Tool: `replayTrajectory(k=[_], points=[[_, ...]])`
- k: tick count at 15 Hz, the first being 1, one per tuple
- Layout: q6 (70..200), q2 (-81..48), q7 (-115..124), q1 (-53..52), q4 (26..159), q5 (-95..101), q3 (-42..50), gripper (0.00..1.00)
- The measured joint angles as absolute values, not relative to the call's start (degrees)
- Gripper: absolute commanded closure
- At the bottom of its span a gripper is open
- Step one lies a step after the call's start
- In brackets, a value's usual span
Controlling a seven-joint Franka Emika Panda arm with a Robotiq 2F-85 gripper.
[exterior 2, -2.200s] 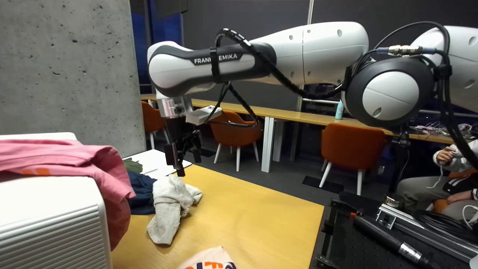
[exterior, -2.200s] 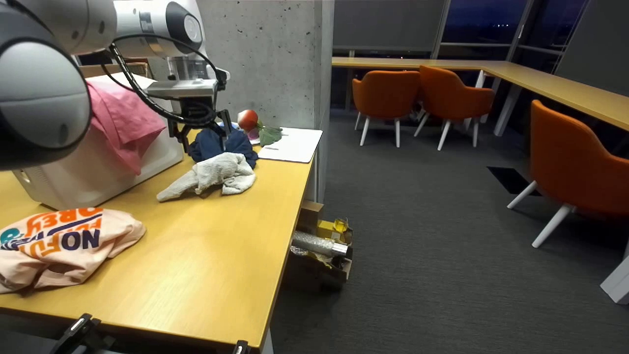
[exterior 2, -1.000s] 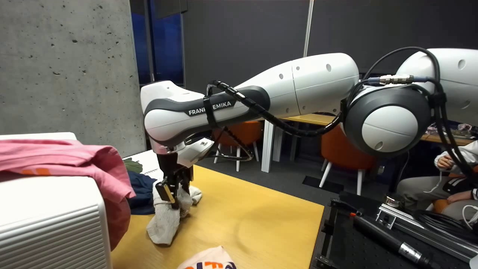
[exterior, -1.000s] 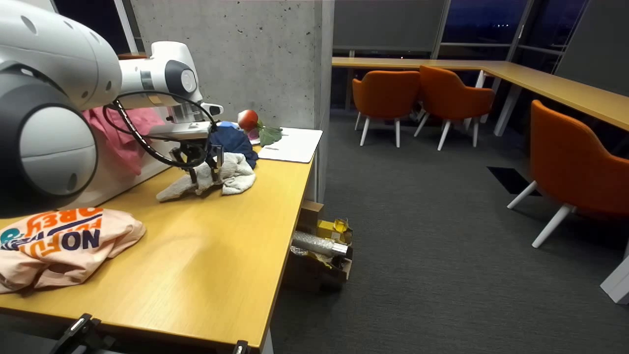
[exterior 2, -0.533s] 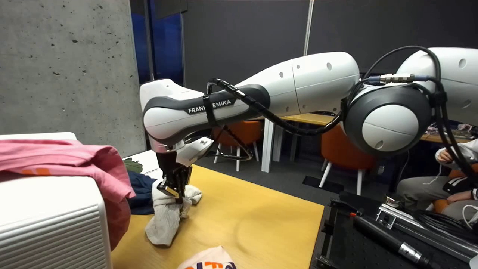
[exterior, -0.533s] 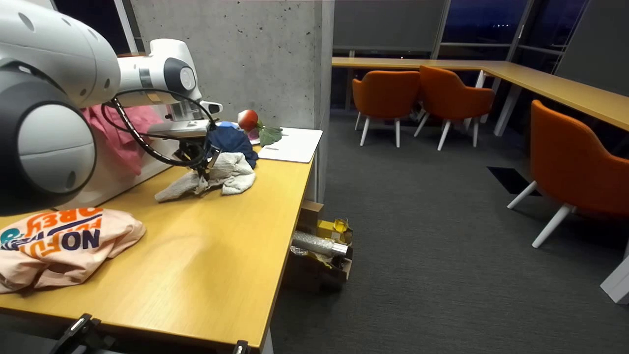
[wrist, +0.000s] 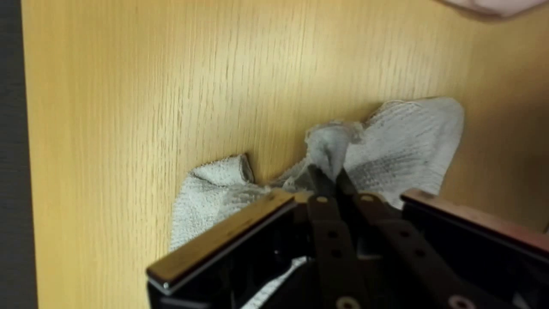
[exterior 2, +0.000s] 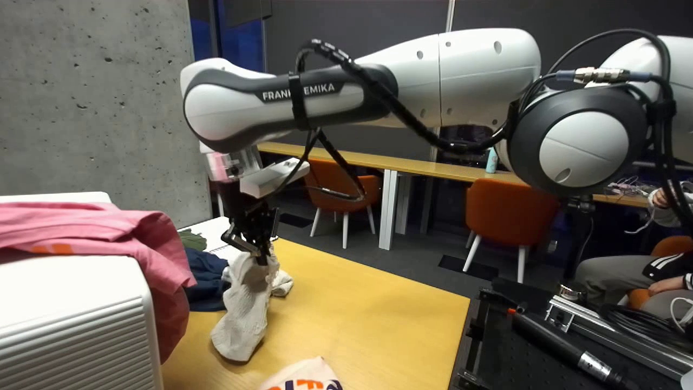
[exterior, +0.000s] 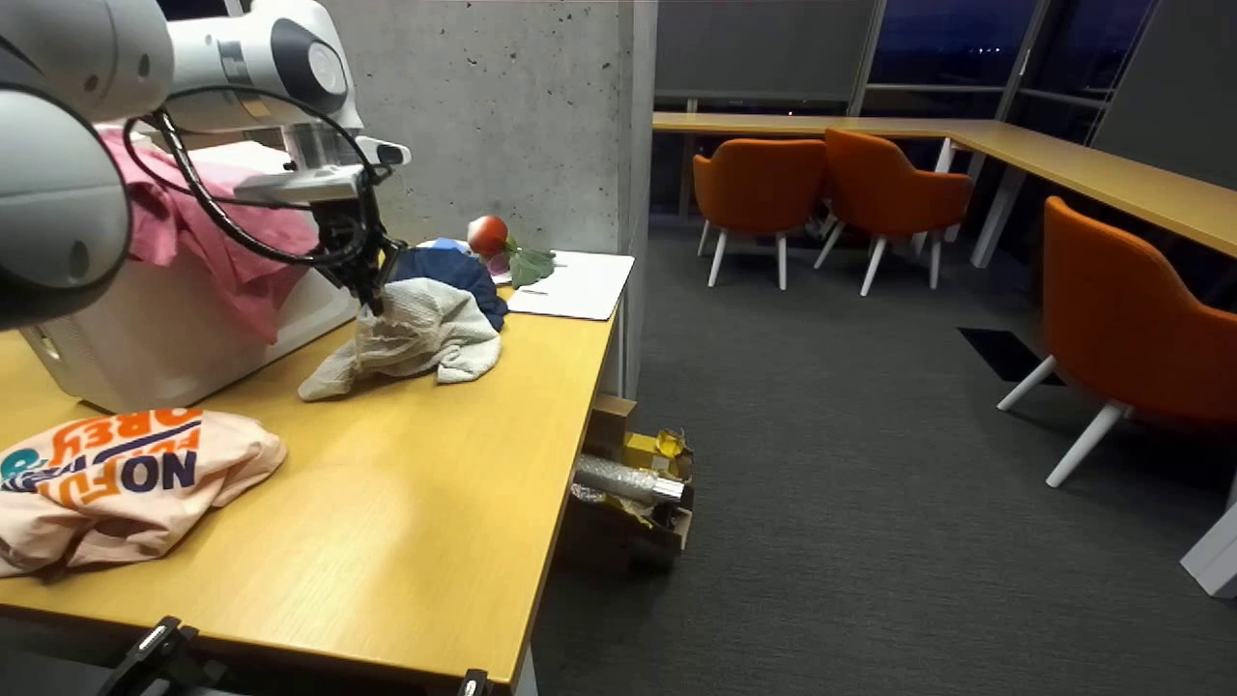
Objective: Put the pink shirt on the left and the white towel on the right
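Note:
My gripper (exterior: 369, 302) is shut on a pinched fold of the white towel (exterior: 420, 333). In the wrist view a tuft of the towel (wrist: 399, 141) pokes out between the two nearly touching fingertips. The held part is raised into a peak, while both ends of the cloth still rest on the table. Two pink garments show in both exterior views: a bright pink one (exterior 2: 81, 230) draped over a white bin, and a pale pink shirt (exterior: 145, 483) with orange and purple lettering, crumpled on the table. Which is meant by the pink shirt I cannot tell.
The white bin (exterior: 159, 338) stands beside the towel. Bunched dark blue cloth (exterior: 449, 273) lies right behind it. Farther back are a white board (exterior: 580, 288) and a red-and-white object (exterior: 488, 235) with a green leaf, near a concrete pillar (exterior: 522, 116).
The open gripper came down onto the towel and shut on it. Since half a second ago it has risen, pulling the middle of the towel upward and slightly towards the bin.

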State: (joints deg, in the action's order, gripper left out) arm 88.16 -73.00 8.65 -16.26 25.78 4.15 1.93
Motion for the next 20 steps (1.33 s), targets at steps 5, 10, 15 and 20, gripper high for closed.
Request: replayTrajectory(k=[5,10,15,20], points=[[70.39,-66.47,19.08,-20.32,25.92,4.14,1.95,0.99],[53.89,-62.18,30.95,-22.47,25.92,3.94,1.95,0.99],[47.18,-58.48,42.02,-22.36,28.46,3.11,1.96,0.99],[47.17,-52.24,55.55,-22.34,38.98,0.58,2.01,0.99]])
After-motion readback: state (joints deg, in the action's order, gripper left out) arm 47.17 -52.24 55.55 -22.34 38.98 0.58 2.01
